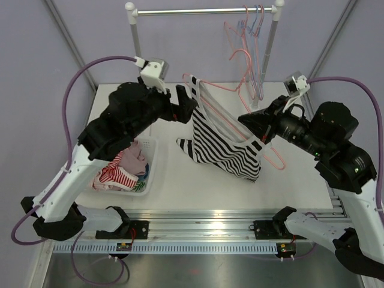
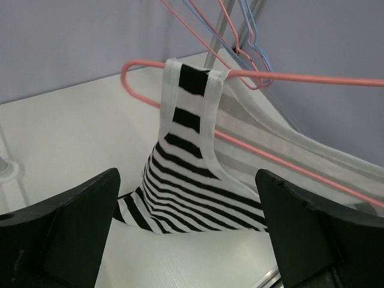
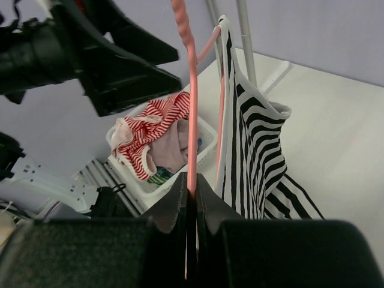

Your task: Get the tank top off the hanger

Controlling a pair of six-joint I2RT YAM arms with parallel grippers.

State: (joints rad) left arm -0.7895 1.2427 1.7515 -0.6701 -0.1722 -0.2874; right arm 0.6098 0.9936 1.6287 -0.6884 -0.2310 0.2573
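Observation:
The black-and-white striped tank top (image 1: 222, 144) hangs from a pink wire hanger (image 2: 312, 77), its hem resting on the table. One strap loops over the hanger's end (image 2: 189, 75). My right gripper (image 1: 247, 122) is shut on the hanger's wire (image 3: 192, 120), holding it above the table. From the wrist, its fingers (image 3: 192, 186) pinch the pink wire, with the tank top (image 3: 255, 150) just to the right. My left gripper (image 1: 191, 99) is open near the strapped end. Its jaws (image 2: 187, 180) stand wide apart, the tank top (image 2: 180, 174) ahead of them and untouched.
A white basket (image 1: 150, 157) of clothes, a red-striped garment on top, sits on the table's left side. At the back stands a clothes rack (image 1: 204, 11) with spare pink and blue hangers (image 1: 255, 36). A metal rail (image 1: 198, 219) runs along the near edge.

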